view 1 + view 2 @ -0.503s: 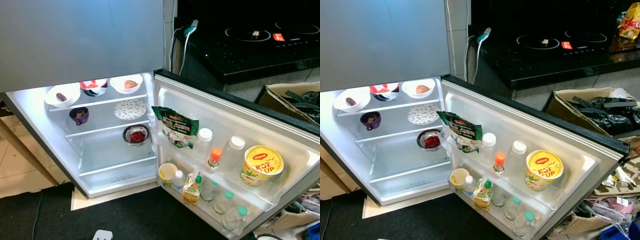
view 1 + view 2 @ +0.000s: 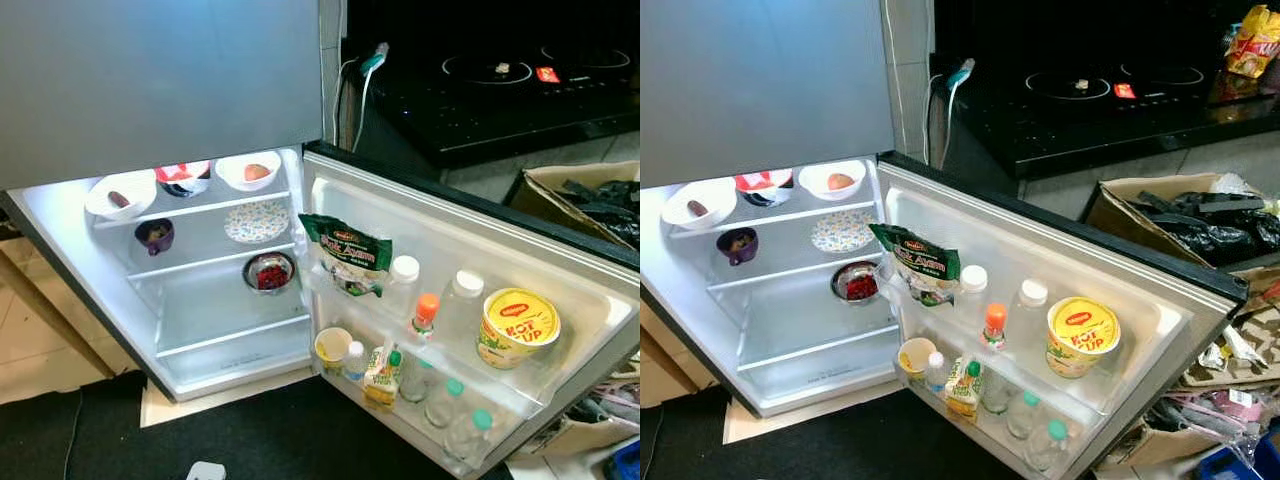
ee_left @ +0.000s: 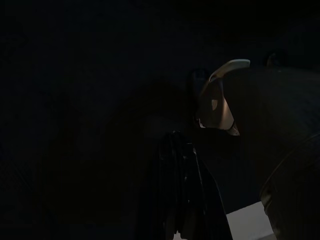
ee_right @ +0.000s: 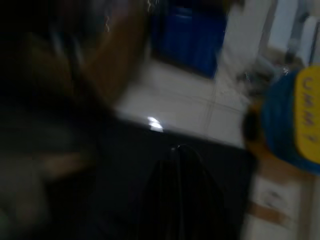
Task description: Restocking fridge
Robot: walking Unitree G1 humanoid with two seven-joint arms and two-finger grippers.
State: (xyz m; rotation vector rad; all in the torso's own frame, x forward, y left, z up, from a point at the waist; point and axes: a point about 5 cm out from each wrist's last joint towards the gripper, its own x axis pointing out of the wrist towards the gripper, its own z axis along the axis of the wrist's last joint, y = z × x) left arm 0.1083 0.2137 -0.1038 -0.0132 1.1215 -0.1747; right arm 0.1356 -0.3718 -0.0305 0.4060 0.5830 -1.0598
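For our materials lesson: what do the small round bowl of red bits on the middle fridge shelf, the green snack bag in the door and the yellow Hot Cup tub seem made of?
The small round bowl of red bits looks like metal, probably steel: grey, shiny rim. The green snack bag looks like glossy plastic film: crinkled, with highlights. The yellow Hot Cup tub seems to be printed paper or plastic with a foil-like lid; which one is unclear.

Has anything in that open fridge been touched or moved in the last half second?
No. Only the robot's head camera shifted a little, so the whole picture slid. The yellow cup, the green packet in the door and the bowls on the shelves sit as before.
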